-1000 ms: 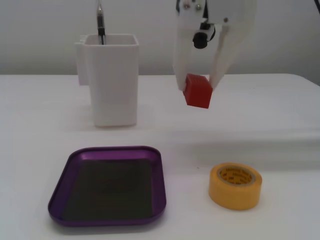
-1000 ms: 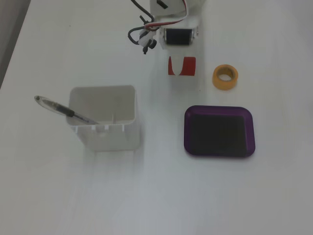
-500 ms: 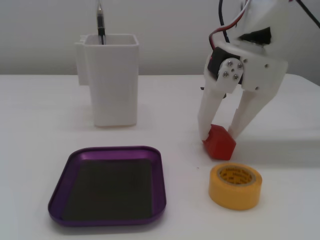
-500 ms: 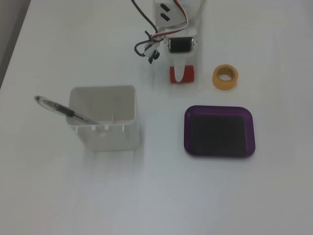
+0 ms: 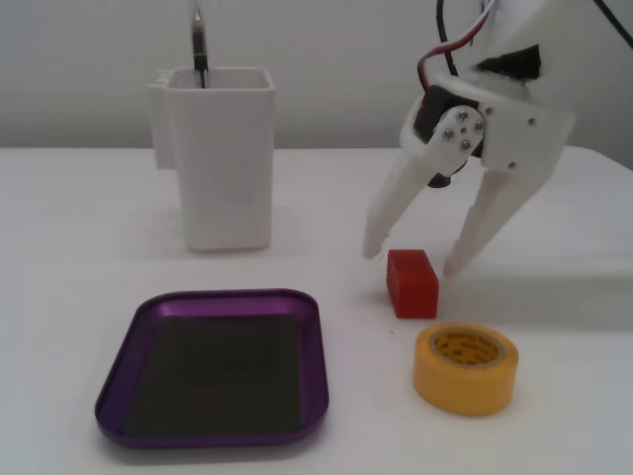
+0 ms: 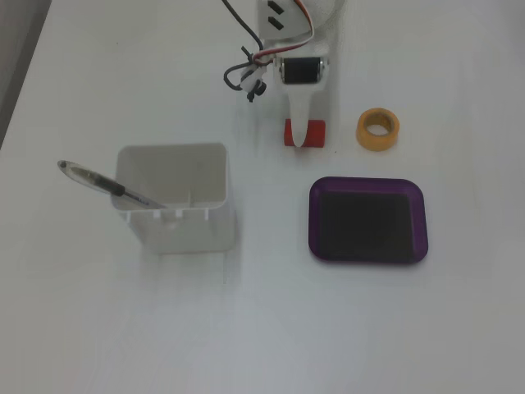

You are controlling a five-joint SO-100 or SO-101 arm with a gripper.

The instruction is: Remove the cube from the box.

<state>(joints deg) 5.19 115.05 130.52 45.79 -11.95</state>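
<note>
The red cube (image 5: pixel 412 283) lies on the white table, outside the box, in both fixed views (image 6: pixel 290 133). The box (image 5: pixel 119 391) is a shallow purple tray with a dark bottom and nothing in it; it also shows in a fixed view (image 6: pixel 312 223). My white gripper (image 5: pixel 407 257) is open just above and behind the cube, one finger to each side of it, not gripping it. Seen from above, the gripper (image 6: pixel 305 141) covers the cube's middle.
A yellow tape roll (image 5: pixel 465 368) lies just in front of the cube, right of the box (image 6: pixel 377 130). A tall white square container (image 5: pixel 220 158) with a pen (image 6: pixel 107 185) in it stands at the back left.
</note>
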